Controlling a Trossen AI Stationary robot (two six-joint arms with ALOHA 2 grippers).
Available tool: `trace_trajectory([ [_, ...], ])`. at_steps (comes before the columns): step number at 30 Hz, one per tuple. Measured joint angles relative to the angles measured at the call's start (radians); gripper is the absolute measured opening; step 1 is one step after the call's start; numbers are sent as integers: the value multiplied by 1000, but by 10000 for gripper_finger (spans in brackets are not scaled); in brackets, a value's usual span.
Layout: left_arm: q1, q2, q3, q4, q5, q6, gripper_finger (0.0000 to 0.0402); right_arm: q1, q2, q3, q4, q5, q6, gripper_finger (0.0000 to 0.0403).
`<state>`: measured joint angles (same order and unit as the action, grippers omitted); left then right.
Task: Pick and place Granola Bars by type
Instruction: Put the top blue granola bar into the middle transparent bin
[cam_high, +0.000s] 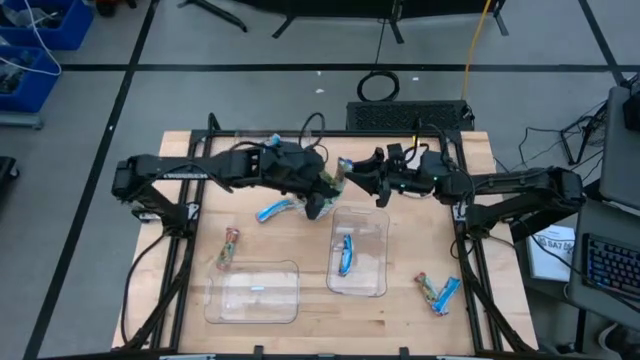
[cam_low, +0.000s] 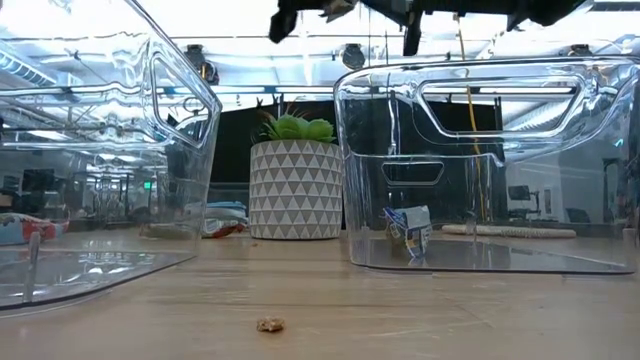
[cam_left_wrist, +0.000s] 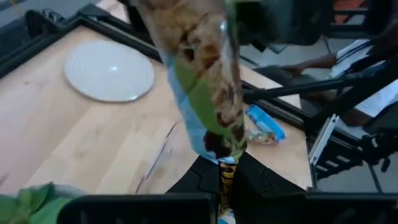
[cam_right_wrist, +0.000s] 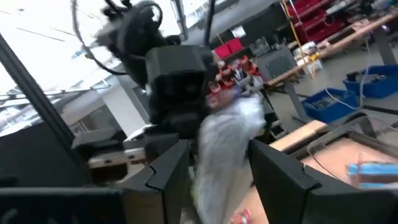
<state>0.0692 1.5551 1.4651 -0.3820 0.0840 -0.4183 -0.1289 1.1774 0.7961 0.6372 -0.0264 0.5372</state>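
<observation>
A tan-and-green multicoloured wrapped granola bar (cam_high: 341, 171) hangs above the middle of the high view, between the two arms. The left gripper (cam_high: 322, 196), reaching in from the left, pinches one end of it; in the left wrist view the bar (cam_left_wrist: 202, 81) rises from those closed fingers (cam_left_wrist: 202, 180). The right gripper (cam_high: 368, 178) reaches in from the right to the same bar, its fingers (cam_right_wrist: 171, 168) closing on either side of the silvery wrapper (cam_right_wrist: 227, 149).

Other bars counted in the high view:
- one blue bar (cam_high: 273, 210) at centre left;
- one multicoloured bar (cam_high: 229, 247) at lower left;
- one blue bar (cam_high: 346, 254) inside the right clear plastic bin (cam_high: 380, 285);
- one multicoloured (cam_high: 428, 290) and one blue (cam_high: 449, 294), touching, at lower right.

A second clear bin (cam_high: 290, 312) sits at lower centre left.
</observation>
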Motion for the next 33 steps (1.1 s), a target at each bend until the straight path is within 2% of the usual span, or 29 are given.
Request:
trace_trajectory([
  [10, -13, 14, 0, 44, 23, 9, 15, -3, 12, 0, -39, -1, 7, 153],
  [13, -12, 16, -1, 40, 32, 5, 26, -3, 12, 0, -51, -3, 26, 110],
  [16, -3, 14, 0, 43, 67, -3, 55, -2, 12, 0, -37, -11, 14, 36],
  [21, 33, 12, 0, 20, 157, -9, 113, -2, 8, 0, -32, -32, 42, 23],
  [25, 84, -8, 1, -93, 316, -11, 173, -2, -22, -1, -73, -77, 52, 21],
  [28, 106, -12, 0, -264, 422, 18, 217, 4, -53, -1, -151, -131, 76, 20],
  [30, 107, -15, -1, -388, 442, 84, 242, 25, -63, -1, -224, -157, 90, 20],
  [33, 102, -20, 0, -551, 396, 131, 268, 75, -63, -1, -346, -161, 94, 19],
])
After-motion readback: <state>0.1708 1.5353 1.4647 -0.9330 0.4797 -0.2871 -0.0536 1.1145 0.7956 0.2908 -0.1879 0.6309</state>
